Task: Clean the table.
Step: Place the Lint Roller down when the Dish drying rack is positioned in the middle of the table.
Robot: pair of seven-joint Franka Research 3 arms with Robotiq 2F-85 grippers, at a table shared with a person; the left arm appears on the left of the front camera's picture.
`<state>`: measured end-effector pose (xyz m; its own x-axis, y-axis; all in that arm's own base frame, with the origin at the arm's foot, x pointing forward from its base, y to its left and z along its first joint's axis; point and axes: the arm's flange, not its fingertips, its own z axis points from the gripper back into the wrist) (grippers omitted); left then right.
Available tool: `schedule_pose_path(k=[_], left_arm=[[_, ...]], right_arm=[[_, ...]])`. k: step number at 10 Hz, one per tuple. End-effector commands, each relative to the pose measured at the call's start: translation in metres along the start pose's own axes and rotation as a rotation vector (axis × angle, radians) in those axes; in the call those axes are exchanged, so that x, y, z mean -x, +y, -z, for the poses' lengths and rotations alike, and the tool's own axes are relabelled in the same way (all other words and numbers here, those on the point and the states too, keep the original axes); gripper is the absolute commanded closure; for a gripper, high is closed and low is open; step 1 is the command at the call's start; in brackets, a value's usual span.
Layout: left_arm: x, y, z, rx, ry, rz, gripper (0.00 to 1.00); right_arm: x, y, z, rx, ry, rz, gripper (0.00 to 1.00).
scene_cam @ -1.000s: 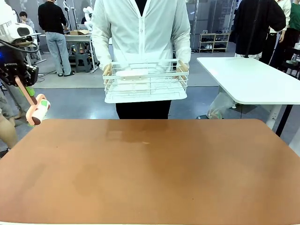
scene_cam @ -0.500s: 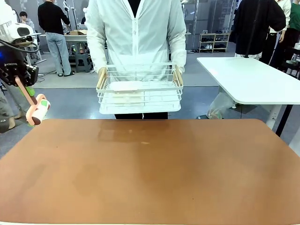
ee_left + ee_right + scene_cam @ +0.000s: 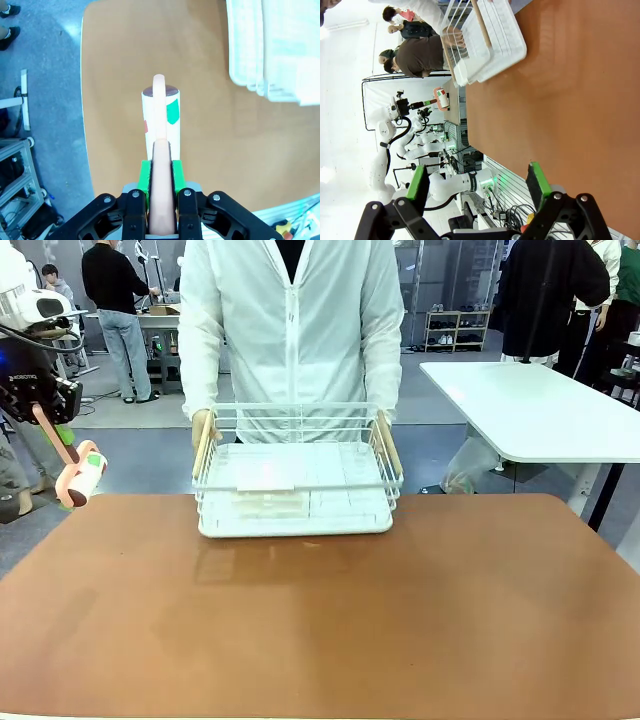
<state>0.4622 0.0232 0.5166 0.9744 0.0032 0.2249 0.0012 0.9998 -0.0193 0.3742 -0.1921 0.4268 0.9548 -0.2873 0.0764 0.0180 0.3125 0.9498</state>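
the left gripper [image 3: 161, 172] is squeezed tight on the pink handle of a lint roller [image 3: 161, 120], held up in the air over the left edge of the table [image 3: 330, 640], maybe so it is ready to roll the top clean. the right gripper [image 3: 477, 187] is wide open with nothing in it, above the brown top. a person's hands [image 3: 203, 430] hold a white wire basket [image 3: 295, 480] at the far edge of the table, likely to set it down there.

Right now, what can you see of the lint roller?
The lint roller has a white roll with a green and a red mark, a dark end and a peach plastic handle. The left end effector is shut on the handle. It hangs tilted, roll downward, above the table's left far corner, touching nothing else.
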Motion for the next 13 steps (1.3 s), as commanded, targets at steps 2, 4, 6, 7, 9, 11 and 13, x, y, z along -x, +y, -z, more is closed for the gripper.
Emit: schedule_pose_path(k=[2, 4, 6, 7, 9, 11, 13], left_arm=[[-0.0023, 0.0005, -0.0035, -0.007, 0.000, -0.005, 0.79], [-0.0023, 0.0005, -0.0035, -0.007, 0.000, -0.005, 0.79], [-0.0023, 0.0005, -0.0035, -0.007, 0.000, -0.005, 0.79], [-0.0023, 0.0005, -0.0035, -0.007, 0.000, -0.005, 0.79], [-0.0023, 0.0005, -0.0035, -0.007, 0.000, -0.005, 0.79], [-0.0023, 0.0005, -0.0035, -0.007, 0.000, -0.005, 0.79], [-0.0023, 0.0005, -0.0035, -0.007, 0.000, -0.005, 0.79]], right_arm=[[0.0012, 0.0022, -0.0001, -0.014, 0.000, -0.008, 0.00], [0.0012, 0.0022, -0.0001, -0.014, 0.000, -0.008, 0.00], [0.0012, 0.0022, -0.0001, -0.014, 0.000, -0.008, 0.00], [0.0012, 0.0022, -0.0001, -0.014, 0.000, -0.008, 0.00], [0.0012, 0.0022, -0.0001, -0.014, 0.000, -0.008, 0.00], [0.0012, 0.0022, -0.0001, -0.014, 0.000, -0.008, 0.00], [0.0012, 0.0022, -0.0001, -0.014, 0.000, -0.008, 0.00]])
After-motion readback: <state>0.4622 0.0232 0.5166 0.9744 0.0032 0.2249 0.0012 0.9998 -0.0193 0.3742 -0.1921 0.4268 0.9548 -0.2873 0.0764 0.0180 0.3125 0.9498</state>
